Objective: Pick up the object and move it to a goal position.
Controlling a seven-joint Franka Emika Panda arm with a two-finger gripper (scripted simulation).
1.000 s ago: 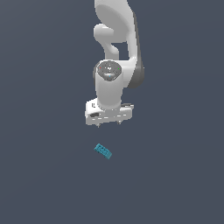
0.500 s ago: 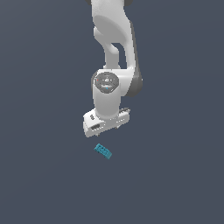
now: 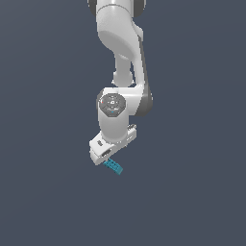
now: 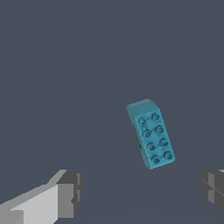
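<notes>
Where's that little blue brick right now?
In the exterior view, the teal brick lies on the dark floor just below the open gripper, partly tucked under it; the wrist view shows it untouched between the fingers.

background: plain dark slate-grey surface | walls, furniture: indistinguishable | light: even, flat

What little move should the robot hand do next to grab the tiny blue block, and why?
Probably keep lowering, nudging so the block sits midway. The gripper is open and the studded block lies free on the floor, nearer one finger than the other, not yet between them.
</notes>
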